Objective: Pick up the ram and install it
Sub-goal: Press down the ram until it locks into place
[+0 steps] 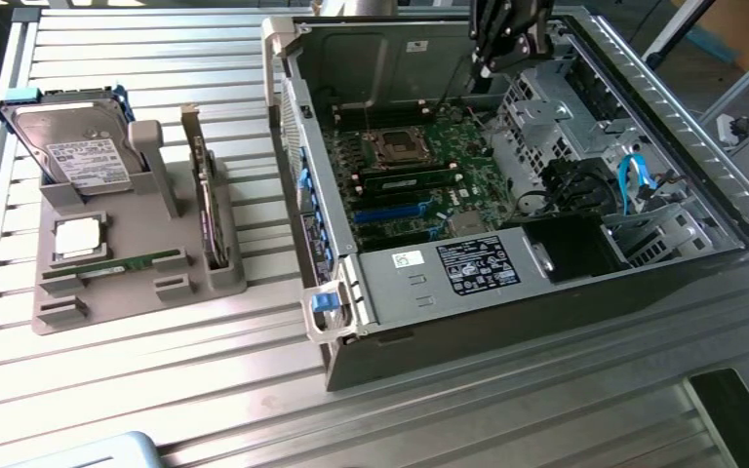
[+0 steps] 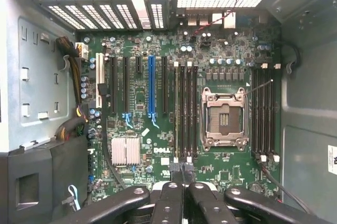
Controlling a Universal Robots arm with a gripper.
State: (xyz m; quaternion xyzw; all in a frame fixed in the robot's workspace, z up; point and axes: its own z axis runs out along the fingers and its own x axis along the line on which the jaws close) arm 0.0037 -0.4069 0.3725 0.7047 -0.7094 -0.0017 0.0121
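Observation:
A ram stick [image 1: 134, 263], thin and green, stands on its long edge in the grey holder tray [image 1: 114, 297] on the exterior view's left. A second green stick with dark chips [image 1: 408, 181] sits along the memory slots of the motherboard [image 1: 413, 175] inside the open computer case [image 1: 335, 292]. My gripper [image 1: 490, 66] hangs high over the far part of the case, well above the board. In the wrist view its black fingers [image 2: 171, 197] are shut together with nothing between them. They look down on the black memory slots [image 2: 186, 113] beside the empty CPU socket [image 2: 224, 119].
The tray also holds a silver hard drive [image 1: 73, 146], a CPU chip [image 1: 78, 237] and an upright expansion card [image 1: 206, 200]. Inside the case are a power supply [image 1: 459, 268], blue cables [image 1: 632, 180] and drive cages [image 1: 544, 117]. Everything stands on a ribbed metal table [image 1: 192, 390].

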